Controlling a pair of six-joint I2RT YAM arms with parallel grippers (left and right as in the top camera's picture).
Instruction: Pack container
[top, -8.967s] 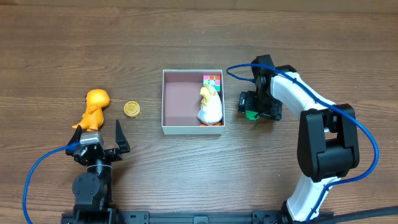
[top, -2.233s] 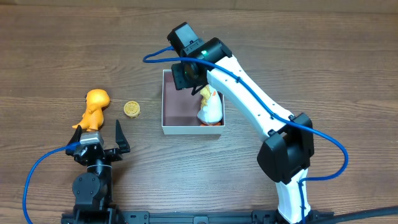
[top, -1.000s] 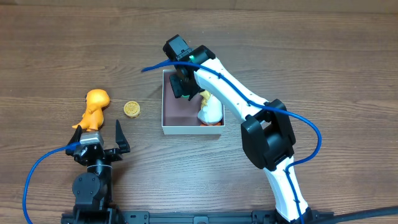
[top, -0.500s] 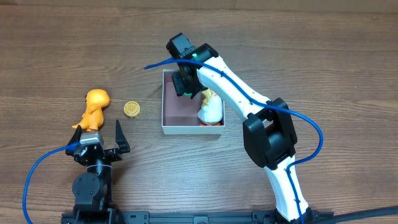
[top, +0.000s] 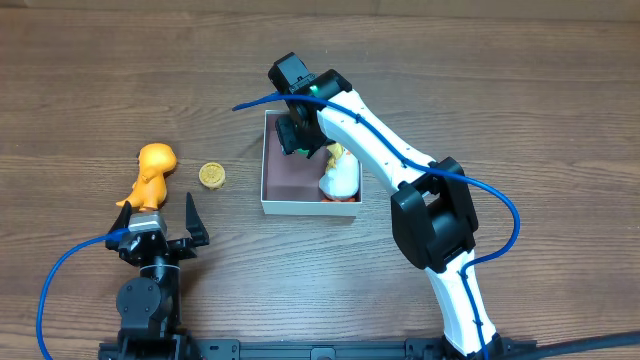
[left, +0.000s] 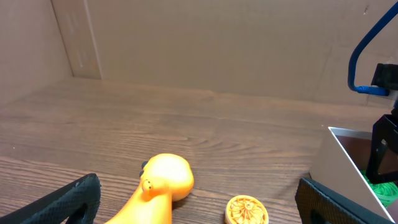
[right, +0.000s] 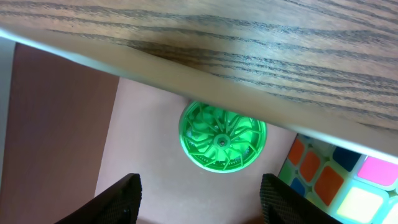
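Note:
The container (top: 283, 172), a shallow white-walled box with a pinkish-brown floor, stands mid-table. My right gripper (top: 298, 136) hangs over its back part. In the right wrist view this gripper (right: 205, 202) is open, and a green ribbed disc (right: 222, 135) lies free on the floor just past the fingertips (right: 122, 198), against the back wall. A colour cube (right: 336, 180) sits to the disc's right. A white duck toy (top: 338, 178) stands in the box. My left gripper (top: 166, 226) rests open near the front left, in front of an orange figure (top: 153, 172) and a yellow disc (top: 211, 176).
From the left wrist camera, the orange figure (left: 163, 180) and yellow disc (left: 247, 210) lie between the wide-spread fingers (left: 69, 202), and the container's left wall (left: 333, 168) rises at the right. The right arm stretches from the front right across the box.
The right gripper has moved left and back, over the box's back part. The green disc it carried earlier now lies on the box floor. The left arm has not moved.

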